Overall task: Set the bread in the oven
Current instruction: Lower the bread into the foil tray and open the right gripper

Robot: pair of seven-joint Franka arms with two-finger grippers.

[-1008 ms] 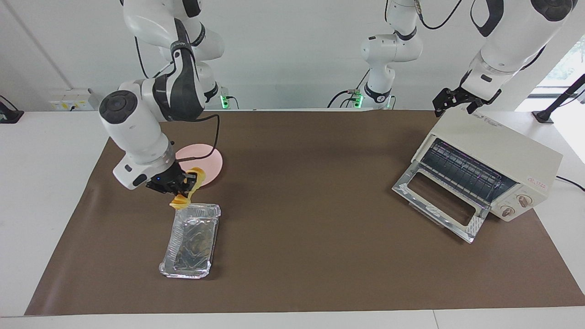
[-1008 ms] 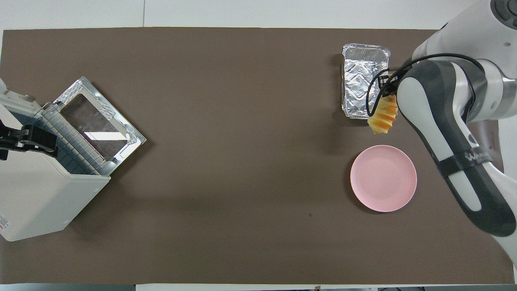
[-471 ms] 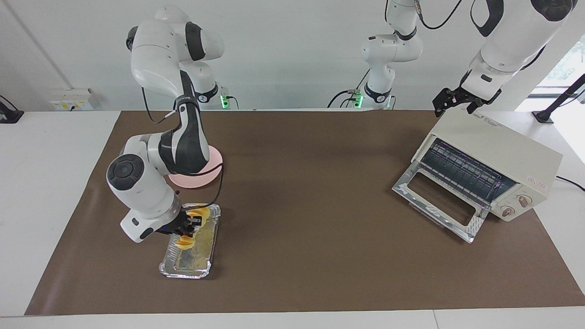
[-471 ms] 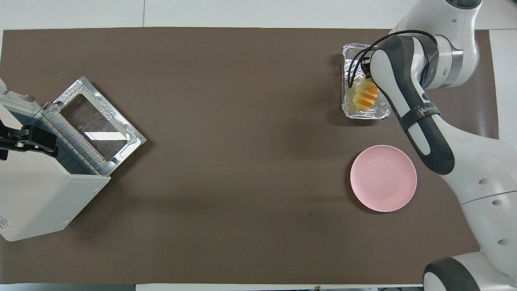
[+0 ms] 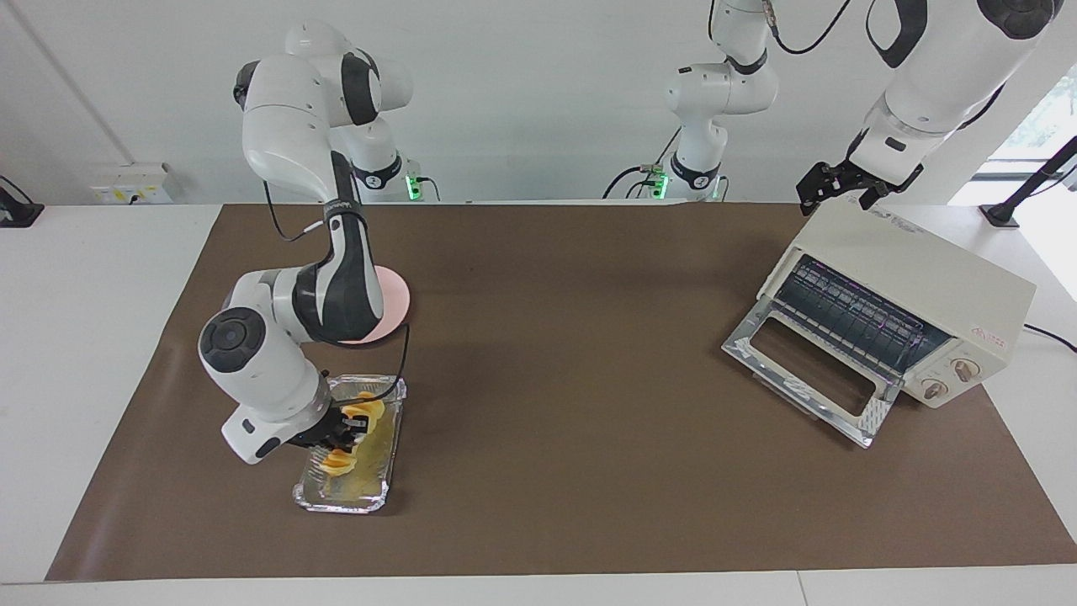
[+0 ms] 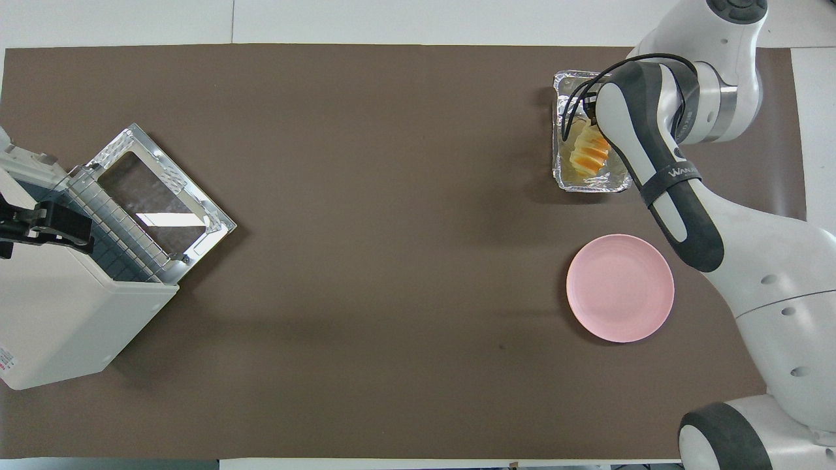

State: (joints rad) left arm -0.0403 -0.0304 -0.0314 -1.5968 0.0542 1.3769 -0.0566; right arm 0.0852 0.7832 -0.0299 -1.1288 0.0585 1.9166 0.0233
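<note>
The right claw (image 5: 347, 431) is pinching the bread (image 5: 353, 427) mid-length, holding it low in the foil tray (image 5: 341, 498) directly beneath. The loaf is looking light and soft, its slices likely to sag, so a middle grip suits it. The plate (image 6: 620, 288) is lying beside the claw; the oven (image 5: 913, 286), door down, is standing well apart, under the spread, waiting left claw (image 5: 833, 187). Only the facing view is showing the pinch; overhead, the arm is covering it.

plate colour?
Pink, plain; the plate shows best in the overhead view.
</note>
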